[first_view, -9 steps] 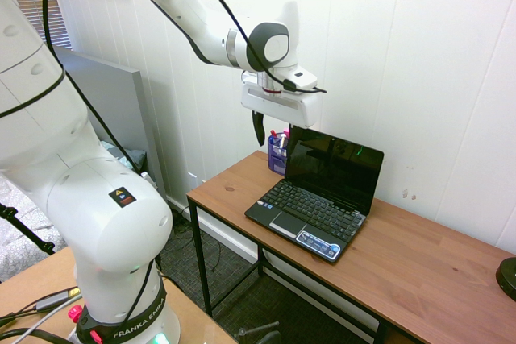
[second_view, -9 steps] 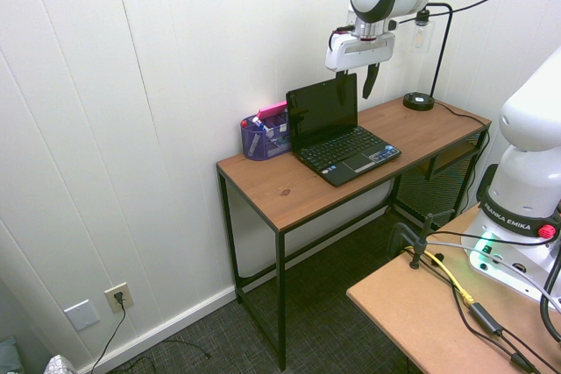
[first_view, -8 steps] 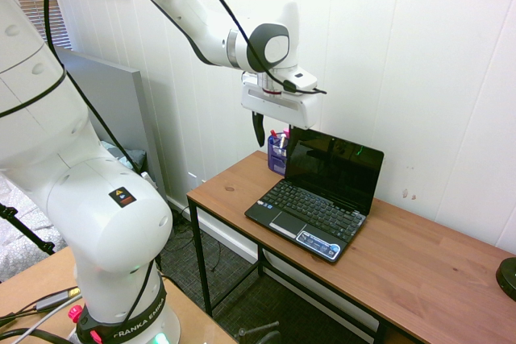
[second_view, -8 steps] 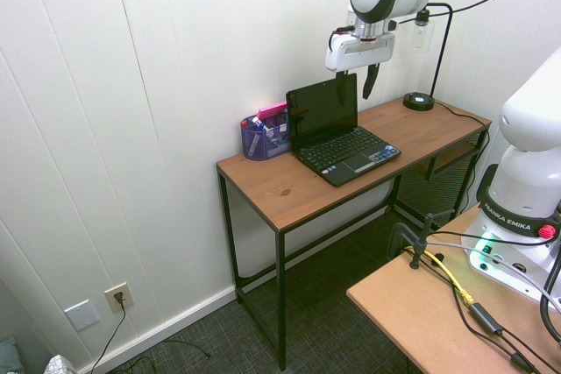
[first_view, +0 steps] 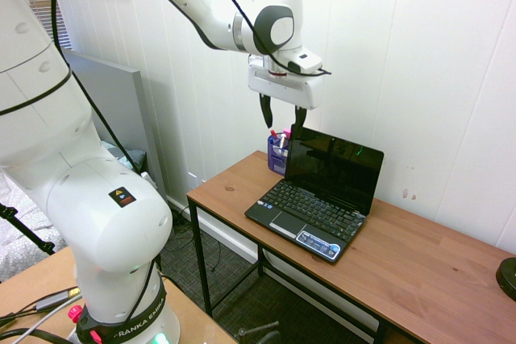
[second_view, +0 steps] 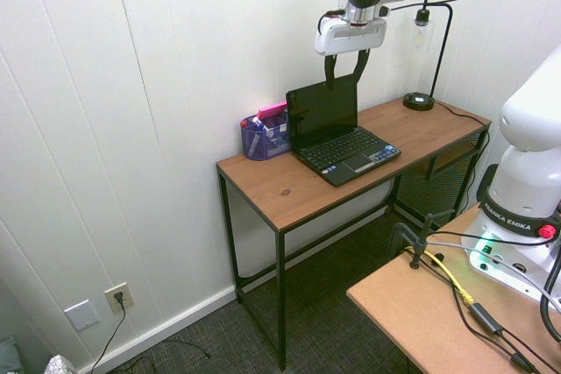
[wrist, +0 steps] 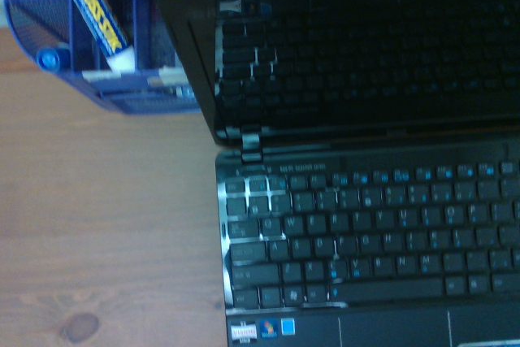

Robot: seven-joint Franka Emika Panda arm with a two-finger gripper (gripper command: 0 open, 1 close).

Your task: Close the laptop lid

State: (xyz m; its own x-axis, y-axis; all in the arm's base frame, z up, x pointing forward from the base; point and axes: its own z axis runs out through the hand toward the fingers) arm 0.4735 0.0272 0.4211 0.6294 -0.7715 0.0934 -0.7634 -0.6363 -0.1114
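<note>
First exterior view: the white arm reaches in from the upper left and the gripper (first_view: 282, 114) hangs pointing straight down, just above the top left corner of the lid (first_view: 334, 168), with its two dark fingers (first_view: 264, 109) spread apart and nothing between them. From here I can't tell for sure whether a fingertip touches the lid's top edge; it looks just clear of it. The lid stands open, nearly upright and leaning a little back toward the white panelled wall, its glossy screen dark. The laptop (first_view: 314, 211) sits on a wooden desk (first_view: 419, 267) with a black metal frame, its keyboard facing out and a blue sticker (first_view: 318, 242) on the palm rest. Just behind the laptop's left corner, against the wall, is a blue mesh pen holder (first_view: 276, 153) with pens and something pink in it. In the second exterior view the same gripper (second_view: 345, 68) hovers over the lid (second_view: 323, 111) from above, fingers apart, with the pen holder (second_view: 265, 136) to the laptop's left and a black desk lamp (second_view: 420, 100) further along the desk (second_view: 289, 190). The wrist view looks down on the keyboard (wrist: 366, 233), the dark screen (wrist: 357, 46) reflecting the keys, and bare wood beside it
</note>
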